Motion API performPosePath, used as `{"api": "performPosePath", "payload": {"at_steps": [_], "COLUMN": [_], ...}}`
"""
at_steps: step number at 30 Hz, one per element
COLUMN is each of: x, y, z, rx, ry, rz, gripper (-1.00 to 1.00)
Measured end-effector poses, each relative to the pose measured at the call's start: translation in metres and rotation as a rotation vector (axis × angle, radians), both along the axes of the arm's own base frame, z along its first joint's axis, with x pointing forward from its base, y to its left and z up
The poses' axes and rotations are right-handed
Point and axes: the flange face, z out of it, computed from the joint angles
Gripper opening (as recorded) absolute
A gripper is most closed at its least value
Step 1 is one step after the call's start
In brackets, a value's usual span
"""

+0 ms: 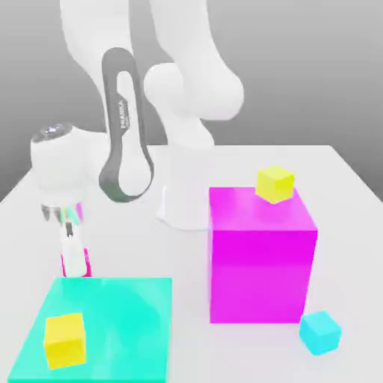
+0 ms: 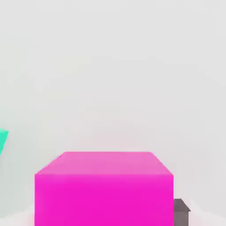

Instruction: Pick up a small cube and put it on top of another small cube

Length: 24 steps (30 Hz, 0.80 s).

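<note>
A small magenta-pink cube point(image 1: 87, 264) rests on the white table at the exterior view's left, just behind the teal plate. My gripper point(image 1: 75, 265) points straight down over it, its white fingers shut on the cube and covering most of it. In the hand view the same small cube point(image 2: 104, 190) looms close, with a dark fingertip point(image 2: 181, 212) pressed against one side. Three other small cubes are in view: a yellow one point(image 1: 64, 340) on the teal plate, a second yellow one point(image 1: 274, 183) on the large magenta block, and a cyan one point(image 1: 320, 331) on the table.
A large magenta block point(image 1: 262, 254) stands in the middle right. The flat teal plate point(image 1: 112, 322) lies at the front left, and its corner point(image 2: 2, 137) shows in the hand view. The arm's white base point(image 1: 183, 202) stands behind the block.
</note>
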Motion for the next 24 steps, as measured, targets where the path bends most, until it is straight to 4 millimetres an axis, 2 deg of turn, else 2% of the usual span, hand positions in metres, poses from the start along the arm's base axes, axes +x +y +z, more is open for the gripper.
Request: {"api": "performPosePath", "payload": {"at_steps": [6,7,10,14,17,21,24], "x": [0.0,0.003,0.036,0.076,0.095,0.102,0.093], "y": [0.0,0.002,0.03,0.085,0.135,0.209,0.266], "z": [0.047,0.056,0.088,0.133,0.168,0.213,0.245], "rx": [0.001,0.001,0.002,0.006,0.01,0.016,0.017], "ry": [-0.001,-0.002,-0.006,-0.012,-0.015,-0.017,-0.015], "rz": [-0.002,0.004,0.069,0.168,0.247,0.357,0.442], "gripper": [-1.0,-1.0,-1.0,-1.0,-1.0,-1.0,-1.0]}}
